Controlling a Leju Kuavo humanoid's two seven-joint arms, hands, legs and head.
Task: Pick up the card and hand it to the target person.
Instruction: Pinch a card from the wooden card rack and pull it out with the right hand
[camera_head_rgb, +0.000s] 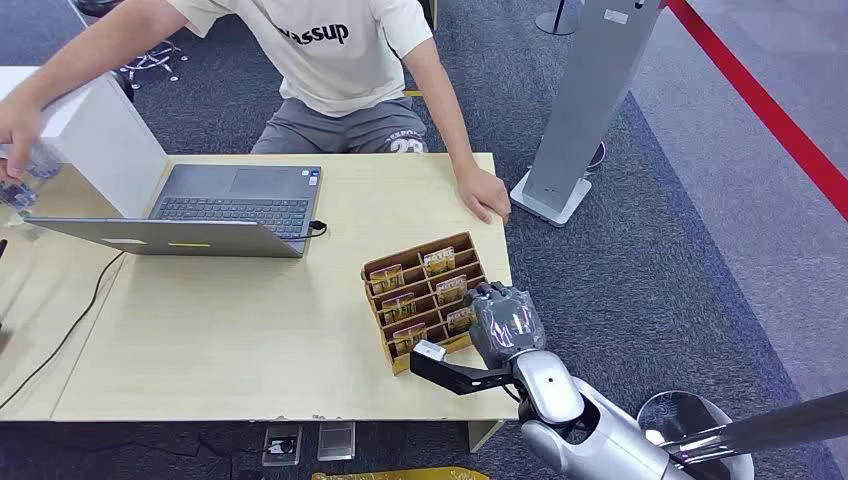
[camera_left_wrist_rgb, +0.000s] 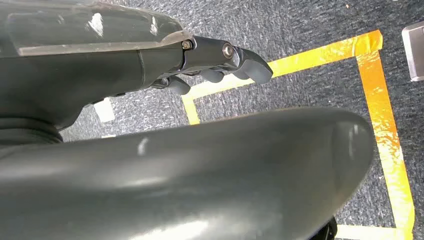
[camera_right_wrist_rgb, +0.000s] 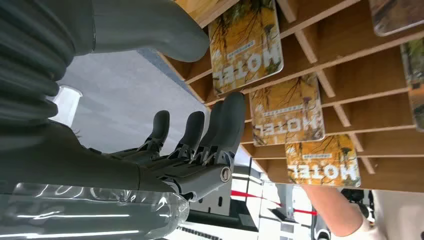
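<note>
Fingers (camera_right_wrist_rgb: 227, 117) of the right hand (camera_head_rgb: 505, 322), spread and empty, touch the nearest card (camera_right_wrist_rgb: 246, 45).

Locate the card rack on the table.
In the head view, the card rack sits at the table's near right corner, right of the laptop, with the right robot hand at its right end.

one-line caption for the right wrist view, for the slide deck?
Right hand at the wooden card rack, fingers spread beside a row of hotel cards, none grasped yet.
</note>
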